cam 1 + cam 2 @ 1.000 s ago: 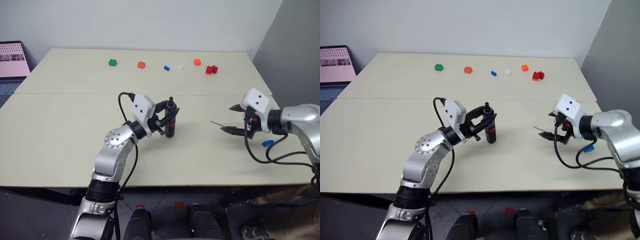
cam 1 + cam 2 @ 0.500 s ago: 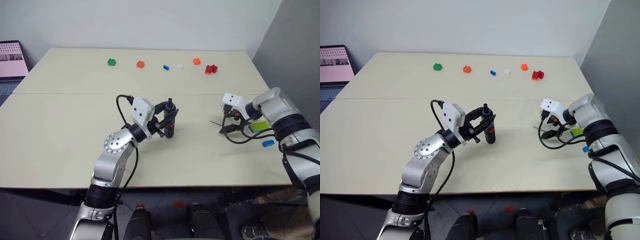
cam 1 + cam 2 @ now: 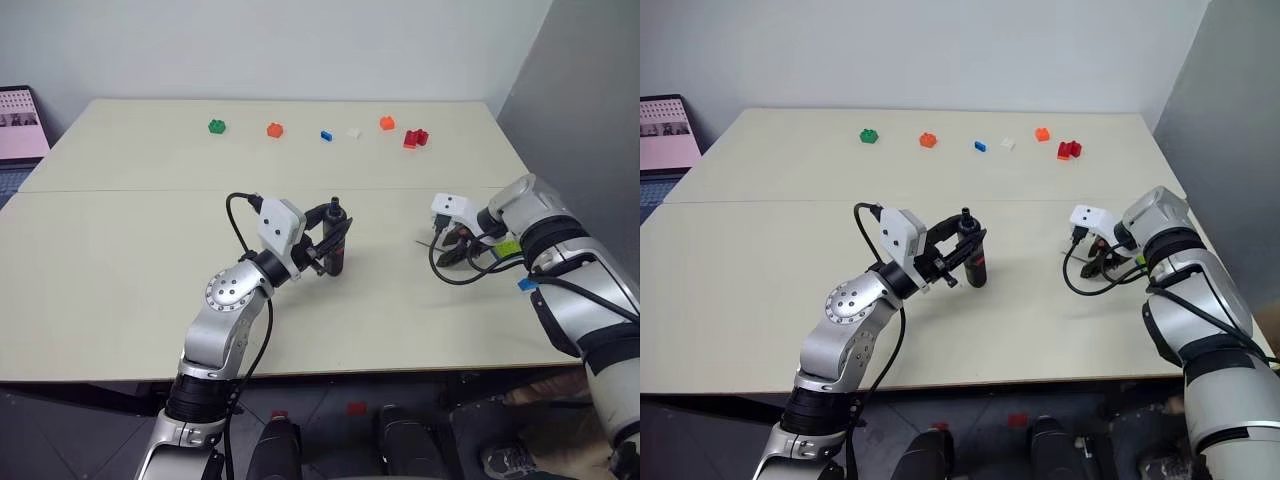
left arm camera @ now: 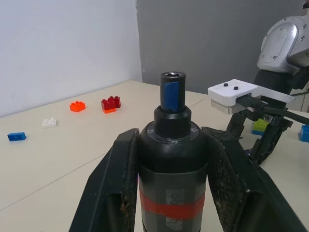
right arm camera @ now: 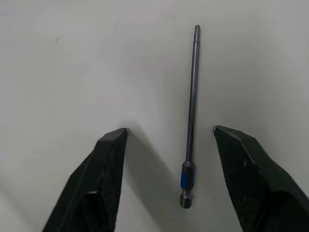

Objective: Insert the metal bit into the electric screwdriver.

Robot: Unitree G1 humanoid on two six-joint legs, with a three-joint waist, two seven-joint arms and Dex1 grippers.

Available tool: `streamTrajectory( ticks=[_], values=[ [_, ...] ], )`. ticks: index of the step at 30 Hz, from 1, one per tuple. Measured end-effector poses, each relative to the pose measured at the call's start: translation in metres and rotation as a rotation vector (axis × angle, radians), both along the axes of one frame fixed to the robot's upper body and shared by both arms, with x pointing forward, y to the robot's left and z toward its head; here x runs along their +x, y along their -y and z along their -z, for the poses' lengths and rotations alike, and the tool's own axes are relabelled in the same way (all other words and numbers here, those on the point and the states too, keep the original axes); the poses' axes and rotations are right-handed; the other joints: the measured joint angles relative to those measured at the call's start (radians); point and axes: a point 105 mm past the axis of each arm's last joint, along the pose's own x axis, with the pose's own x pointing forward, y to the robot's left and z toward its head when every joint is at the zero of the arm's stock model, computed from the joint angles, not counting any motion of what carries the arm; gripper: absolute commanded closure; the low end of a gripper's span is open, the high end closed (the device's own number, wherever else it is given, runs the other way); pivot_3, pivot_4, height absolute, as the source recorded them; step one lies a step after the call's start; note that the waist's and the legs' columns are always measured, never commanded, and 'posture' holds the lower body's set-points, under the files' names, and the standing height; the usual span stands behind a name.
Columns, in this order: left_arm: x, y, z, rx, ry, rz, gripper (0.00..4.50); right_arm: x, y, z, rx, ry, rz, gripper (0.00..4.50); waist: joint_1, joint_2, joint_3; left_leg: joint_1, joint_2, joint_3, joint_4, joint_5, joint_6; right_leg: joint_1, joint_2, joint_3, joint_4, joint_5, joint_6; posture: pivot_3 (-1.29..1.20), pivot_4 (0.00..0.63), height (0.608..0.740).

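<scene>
A: Where, then, on the table (image 3: 120,260)?
B: There at three o'clock: metal bit (image 5: 190,121) flat on the surface, between spread fingers of right gripper (image 5: 169,140), untouched.
A: And toward centre?
B: Electric screwdriver (image 4: 172,159) upright, clamped in left gripper (image 4: 171,166). Beyond, at twelve o'clock, a row of small bricks (image 3: 272,129).

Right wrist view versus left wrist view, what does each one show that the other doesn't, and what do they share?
Right wrist: the metal bit lying on the table between the open right gripper fingers, untouched. Left wrist: the electric screwdriver clamped upright in the left gripper, plus coloured bricks. Both share the beige table and the right gripper.
</scene>
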Motion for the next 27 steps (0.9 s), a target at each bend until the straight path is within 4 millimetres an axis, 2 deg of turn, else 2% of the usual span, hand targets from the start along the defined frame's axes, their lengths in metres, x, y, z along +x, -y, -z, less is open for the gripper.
streamTrajectory(
  ticks=[3,9,16,21,22,24,27],
  values=[
    [0.000,0.000,0.000,0.001,0.000,-0.002,2.86,0.001,-0.002,0.000,0.010,0.004,0.009,2.91,-0.004,0.000,0.000,0.000,0.000,0.000,0.000,0.000,0.000,0.000,0.000,0.000,0.000,0.000,0.000,0.00,0.150,0.740],
    [0.001,-0.002,0.000,-0.004,-0.012,-0.007,2.86,0.000,-0.001,0.000,0.024,-0.004,0.027,4.50,-0.006,0.000,0.000,0.001,0.000,0.000,0.000,0.000,0.000,0.001,0.000,0.000,0.000,0.000,-0.001,0.00,0.150,0.740],
    [0.001,-0.003,-0.001,0.001,-0.002,-0.004,2.86,0.001,-0.006,-0.003,0.132,0.004,0.058,4.50,-0.009,0.001,0.000,0.000,0.000,0.000,0.000,0.000,0.000,0.000,0.000,0.000,0.000,0.000,0.000,0.00,0.150,0.740],
    [0.001,-0.003,-0.002,-0.008,-0.001,-0.002,2.86,0.011,-0.022,-0.031,0.297,0.107,0.054,4.50,-0.009,0.001,0.001,0.000,0.000,0.000,-0.001,0.000,0.000,0.000,0.000,0.000,0.000,0.000,0.000,0.00,0.150,0.740],
    [0.001,-0.002,-0.003,-0.012,-0.001,0.002,2.86,0.012,-0.024,-0.042,0.354,0.143,0.049,4.50,-0.008,0.001,0.001,-0.001,0.000,0.000,-0.001,0.000,0.000,0.000,0.000,0.000,-0.001,0.000,0.000,0.00,0.150,0.740],
    [0.001,-0.002,-0.003,-0.019,-0.007,0.008,2.86,0.009,-0.019,-0.058,0.445,0.215,0.051,4.50,-0.004,0.001,0.001,-0.003,0.000,-0.001,0.000,0.000,0.000,0.000,0.000,0.000,-0.001,0.000,0.001,0.00,0.150,0.740],
    [0.002,0.001,-0.004,-0.023,-0.013,0.017,2.86,0.001,-0.016,-0.067,0.517,0.283,0.059,4.50,0.001,0.001,0.001,-0.004,0.000,-0.002,-0.001,0.000,0.000,-0.001,0.000,-0.002,-0.002,0.001,0.003,0.00,0.150,0.740]
  ],
)
